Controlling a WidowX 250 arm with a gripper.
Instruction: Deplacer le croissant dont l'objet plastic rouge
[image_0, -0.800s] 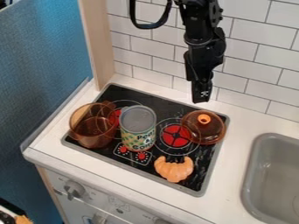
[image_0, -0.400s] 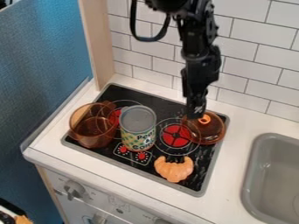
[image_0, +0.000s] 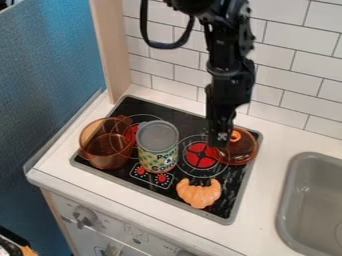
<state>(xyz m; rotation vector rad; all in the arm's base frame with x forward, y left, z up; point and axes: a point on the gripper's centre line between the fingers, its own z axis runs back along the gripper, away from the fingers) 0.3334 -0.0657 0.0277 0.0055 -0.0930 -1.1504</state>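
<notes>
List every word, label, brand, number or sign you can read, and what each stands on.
"Pe…", "&", "Co…": on the can; word endings unclear.
Cooktop: white marks around the small red dials, too small to read.
Front panel: faint marks, too blurred.
Claw: pale mark, too blurred.

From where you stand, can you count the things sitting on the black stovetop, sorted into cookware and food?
Cookware: 2 (the see-through reddish-brown pot and the lid with an orange knob)
Food: 2 (the food can and the toy croissant)
Total: 4
</notes>
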